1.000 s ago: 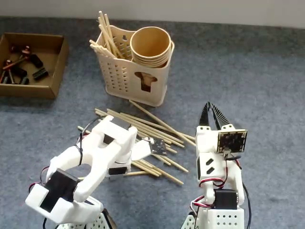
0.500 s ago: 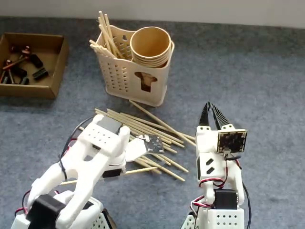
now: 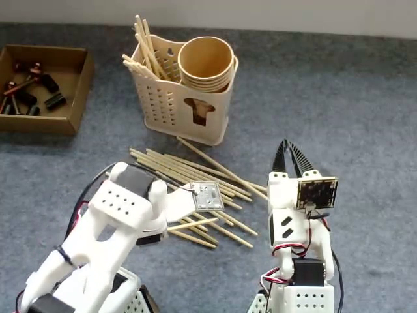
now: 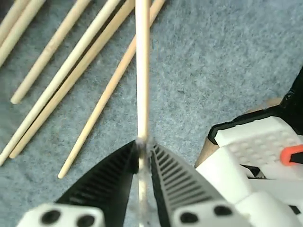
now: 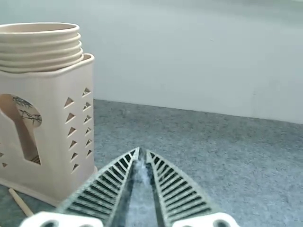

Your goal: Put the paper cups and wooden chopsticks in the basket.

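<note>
A cream perforated basket (image 3: 171, 107) stands at the back of the grey mat with a stack of paper cups (image 3: 206, 62) and a few wooden chopsticks (image 3: 144, 49) inside it. Several loose chopsticks (image 3: 202, 177) lie scattered in front of it. My left gripper (image 4: 143, 146) is shut on one chopstick (image 4: 142, 71), which sticks out forward over the pile; in the high view that stick (image 3: 195, 223) pokes out from under the white left arm. My right gripper (image 3: 291, 158) is shut and holds nothing, to the right of the pile, pointing at the back wall, right of the basket (image 5: 52, 137) and cups (image 5: 40, 45).
A cardboard box (image 3: 71, 98) with small black and red parts sits at the back left. Bare mat lies right of the basket and around the right arm. The right arm's base (image 4: 251, 156) is well to the right of the left gripper.
The left arm has risen a little, taking the gripped chopstick with it. The right arm has kept still.
</note>
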Controlling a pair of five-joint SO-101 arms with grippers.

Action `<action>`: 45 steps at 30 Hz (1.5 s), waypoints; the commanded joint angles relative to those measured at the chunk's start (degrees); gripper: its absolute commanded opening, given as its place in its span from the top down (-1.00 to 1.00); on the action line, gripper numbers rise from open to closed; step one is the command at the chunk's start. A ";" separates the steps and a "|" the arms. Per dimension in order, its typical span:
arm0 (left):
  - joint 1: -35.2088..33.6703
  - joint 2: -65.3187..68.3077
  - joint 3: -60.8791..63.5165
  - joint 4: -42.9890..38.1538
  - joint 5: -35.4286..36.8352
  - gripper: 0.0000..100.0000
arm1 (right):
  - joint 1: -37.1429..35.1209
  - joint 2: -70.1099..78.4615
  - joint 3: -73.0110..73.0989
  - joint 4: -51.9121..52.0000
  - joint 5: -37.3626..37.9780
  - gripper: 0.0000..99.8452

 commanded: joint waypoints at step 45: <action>-18.24 -4.79 -39.43 -47.12 56.62 0.99 | -1.89 -0.22 6.46 0.75 0.62 0.99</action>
